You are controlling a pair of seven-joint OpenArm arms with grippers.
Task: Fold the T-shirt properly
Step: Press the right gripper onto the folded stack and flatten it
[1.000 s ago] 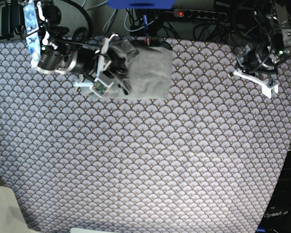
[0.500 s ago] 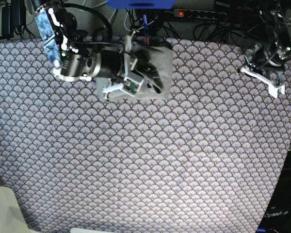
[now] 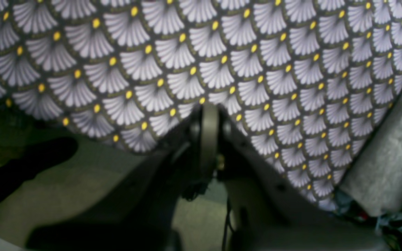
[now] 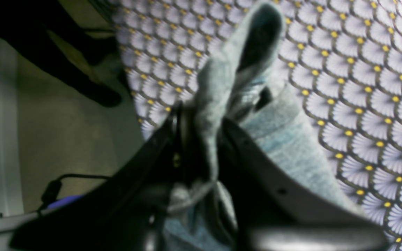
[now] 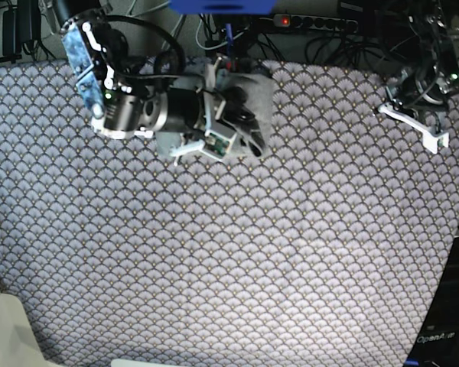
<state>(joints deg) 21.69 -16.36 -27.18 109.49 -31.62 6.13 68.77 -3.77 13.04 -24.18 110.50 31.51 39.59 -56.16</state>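
The grey T-shirt (image 5: 254, 103) lies folded at the back of the table, near the far edge. My right gripper (image 5: 236, 122) hovers over it, shut on a raised fold of the T-shirt (image 4: 284, 139). In the right wrist view that fold stands up between the fingers of the right gripper (image 4: 201, 122). My left gripper (image 5: 415, 126) hangs at the far right of the table, shut and holding nothing. The left wrist view shows the left gripper (image 3: 209, 111) above the patterned cloth, with a corner of the T-shirt (image 3: 389, 157) off to its right.
A purple-grey scallop-patterned cloth (image 5: 237, 260) covers the whole table. Cables and a power strip (image 5: 314, 23) run behind the back edge. The floor (image 3: 65, 181) shows past the table's edge in the left wrist view.
My right arm has swung toward my left arm across the T-shirt, carrying the pinched fold over it. My left gripper has drawn slightly back toward the table's right edge.
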